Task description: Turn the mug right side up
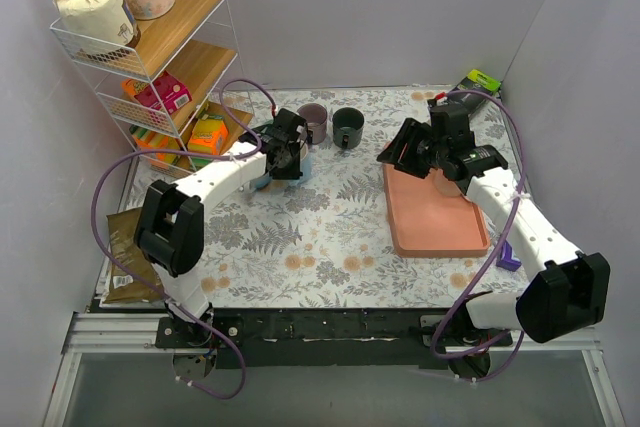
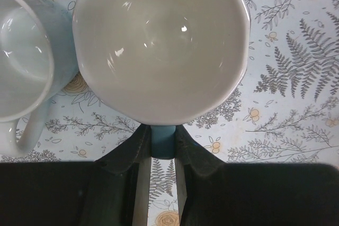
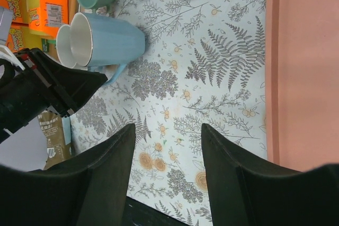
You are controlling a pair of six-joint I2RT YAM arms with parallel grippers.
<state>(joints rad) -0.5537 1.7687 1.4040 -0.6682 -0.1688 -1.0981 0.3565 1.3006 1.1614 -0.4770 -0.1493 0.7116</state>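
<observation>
The mug (image 2: 159, 46) is upright, mouth toward the left wrist camera, well left of the pink tray (image 1: 435, 217). There's the left gripper (image 2: 163, 149), pinched tight on the mug's blue handle (image 2: 162, 141), with a second mug (image 2: 26, 62) right beside it. The right gripper (image 3: 169, 146) is partly open and empty, hanging by the tray's left edge.

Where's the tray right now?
Top view: the tray lies flat on the right side of the table, its far left corner near the right claw.
</observation>
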